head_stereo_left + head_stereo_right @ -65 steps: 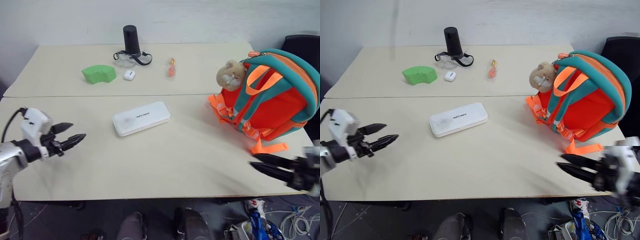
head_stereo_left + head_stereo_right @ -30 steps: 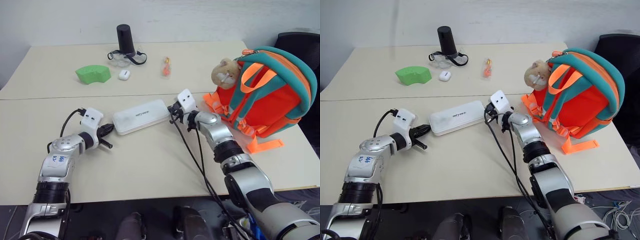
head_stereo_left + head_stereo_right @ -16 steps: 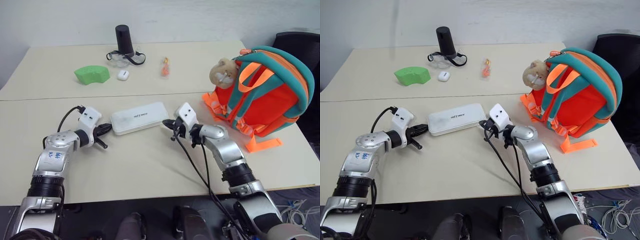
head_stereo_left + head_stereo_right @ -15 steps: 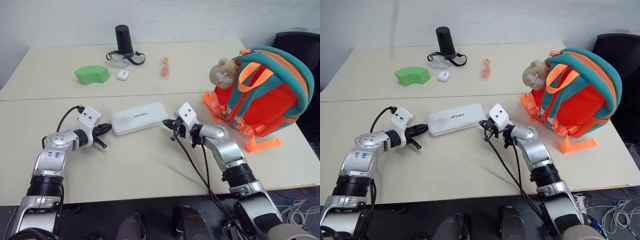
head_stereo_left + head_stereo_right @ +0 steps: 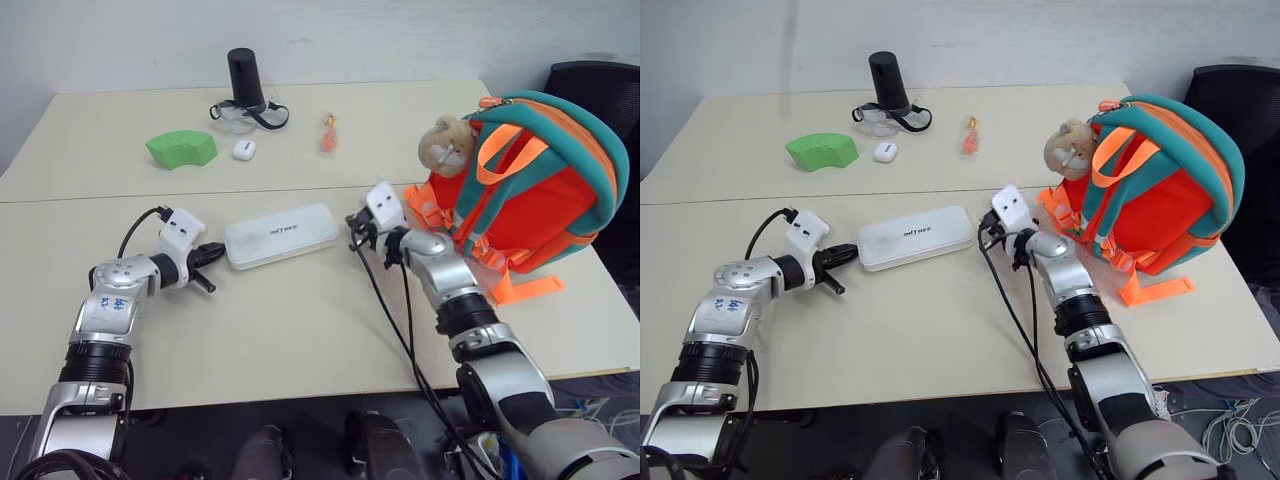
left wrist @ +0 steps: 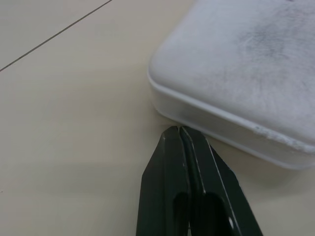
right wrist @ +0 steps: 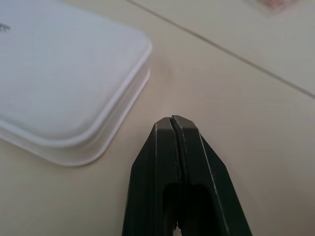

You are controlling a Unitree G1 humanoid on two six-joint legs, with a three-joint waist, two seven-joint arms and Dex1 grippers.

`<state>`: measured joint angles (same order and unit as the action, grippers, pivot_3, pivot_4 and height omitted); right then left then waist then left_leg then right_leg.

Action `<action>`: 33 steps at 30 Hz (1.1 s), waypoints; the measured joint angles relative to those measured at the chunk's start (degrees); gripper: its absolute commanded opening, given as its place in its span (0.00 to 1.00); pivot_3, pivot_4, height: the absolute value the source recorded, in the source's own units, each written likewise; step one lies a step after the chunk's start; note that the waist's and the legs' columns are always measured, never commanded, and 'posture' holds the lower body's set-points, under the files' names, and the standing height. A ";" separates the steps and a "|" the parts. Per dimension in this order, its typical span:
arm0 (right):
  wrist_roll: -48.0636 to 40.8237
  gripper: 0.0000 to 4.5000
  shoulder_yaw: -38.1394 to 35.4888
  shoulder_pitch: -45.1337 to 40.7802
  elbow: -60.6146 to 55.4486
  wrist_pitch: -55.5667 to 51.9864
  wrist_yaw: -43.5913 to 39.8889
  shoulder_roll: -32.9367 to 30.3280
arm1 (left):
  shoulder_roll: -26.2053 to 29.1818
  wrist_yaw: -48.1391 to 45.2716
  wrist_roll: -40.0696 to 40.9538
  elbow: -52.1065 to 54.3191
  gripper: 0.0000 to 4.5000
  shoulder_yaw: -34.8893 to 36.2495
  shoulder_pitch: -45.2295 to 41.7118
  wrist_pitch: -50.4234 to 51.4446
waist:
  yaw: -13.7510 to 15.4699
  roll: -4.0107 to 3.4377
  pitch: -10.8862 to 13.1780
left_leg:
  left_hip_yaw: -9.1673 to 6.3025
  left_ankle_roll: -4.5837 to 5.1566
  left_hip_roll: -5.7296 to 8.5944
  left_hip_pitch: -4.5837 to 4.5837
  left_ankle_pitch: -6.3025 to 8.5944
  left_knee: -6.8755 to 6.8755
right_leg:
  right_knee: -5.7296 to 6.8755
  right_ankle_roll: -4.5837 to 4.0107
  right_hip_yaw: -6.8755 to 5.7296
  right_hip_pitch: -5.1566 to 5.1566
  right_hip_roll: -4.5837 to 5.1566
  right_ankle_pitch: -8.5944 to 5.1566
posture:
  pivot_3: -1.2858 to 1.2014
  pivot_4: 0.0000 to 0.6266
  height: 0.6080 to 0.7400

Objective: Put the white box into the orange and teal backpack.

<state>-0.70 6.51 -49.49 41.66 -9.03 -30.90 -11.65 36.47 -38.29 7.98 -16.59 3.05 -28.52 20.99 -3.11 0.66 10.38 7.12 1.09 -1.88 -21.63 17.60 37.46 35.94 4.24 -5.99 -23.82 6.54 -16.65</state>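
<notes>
**White box flanked by two closed claws**

The white box (image 5: 281,235) lies flat mid-tabletop, well short of the orange and teal backpack (image 5: 530,190) at the right edge. It looks rigid, smooth and likely slippery; squeezing its short ends seems best. Left claw (image 5: 213,250) and right claw (image 5: 352,232) sit pinched shut beside those ends. The backpack's opening is hidden.

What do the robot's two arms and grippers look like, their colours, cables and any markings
Both arms are silver-grey metal with black ribbed joint sections. Each wrist carries a small white camera block with a black cable looping back along the arm. The left gripper and right gripper each have two slim black pointed fingers. The left forearm bears blue handwritten markings, unreadable here.
</notes>
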 measured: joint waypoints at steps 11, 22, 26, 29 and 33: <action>0.24 0.00 1.54 6.90 -15.31 -3.18 -5.09 -1.07 | 0.14 -0.10 -0.61 -0.37 0.01 0.05 -0.02 -0.28 | 0.10 0.00 0.00 | -0.05 -0.03 -0.01 0.00 -0.02 -0.02 | 0.00 0.00 -0.01 0.00 0.00 0.00 | 0.52 0.24 1.00; -0.90 0.00 3.65 14.53 -33.98 -17.14 -7.17 -1.24 | 1.46 -1.78 -1.67 -4.57 0.01 0.28 -2.09 -1.98 | 0.10 0.00 0.00 | -0.08 -0.05 -0.01 0.00 -0.02 -0.04 | 0.04 0.00 -0.03 -0.03 0.00 0.00 | 0.52 0.24 1.00; -0.88 0.00 4.09 14.65 -35.87 -18.68 -7.27 -2.51 | 2.55 -4.24 -1.61 -4.79 0.01 0.25 -2.10 -2.27 | 0.11 0.00 0.00 | -0.07 -0.05 0.00 -0.02 -0.02 -0.06 | 0.00 0.00 -0.04 -0.05 0.00 0.00 | 0.52 0.24 1.00; -0.82 0.00 4.37 14.04 -35.11 -18.23 -7.96 -4.33 | 4.92 -7.76 -1.49 -4.81 0.01 -0.23 -2.09 -0.75 | 0.06 0.01 0.01 | -0.04 -0.04 0.01 -0.03 -0.01 -0.05 | 0.00 0.00 -0.03 -0.07 0.00 0.00 | 0.52 0.24 1.00; -0.07 0.00 4.28 11.67 -30.77 -15.51 -8.34 -7.07 | 9.74 -13.18 -1.42 -7.92 0.14 -0.90 -3.88 2.47 | 0.03 0.02 0.01 | -0.04 -0.05 0.00 -0.02 -0.03 -0.04 | 0.05 0.00 -0.08 -0.09 -0.01 0.00 | 0.52 0.24 1.00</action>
<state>-0.76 10.79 -37.81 10.89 -24.53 -39.24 -18.72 46.22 -51.47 6.56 -24.51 2.15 -32.40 23.46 -3.08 0.68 10.39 7.07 1.03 -1.88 -21.65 17.57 37.41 35.99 4.24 -6.07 -23.91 6.53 -16.66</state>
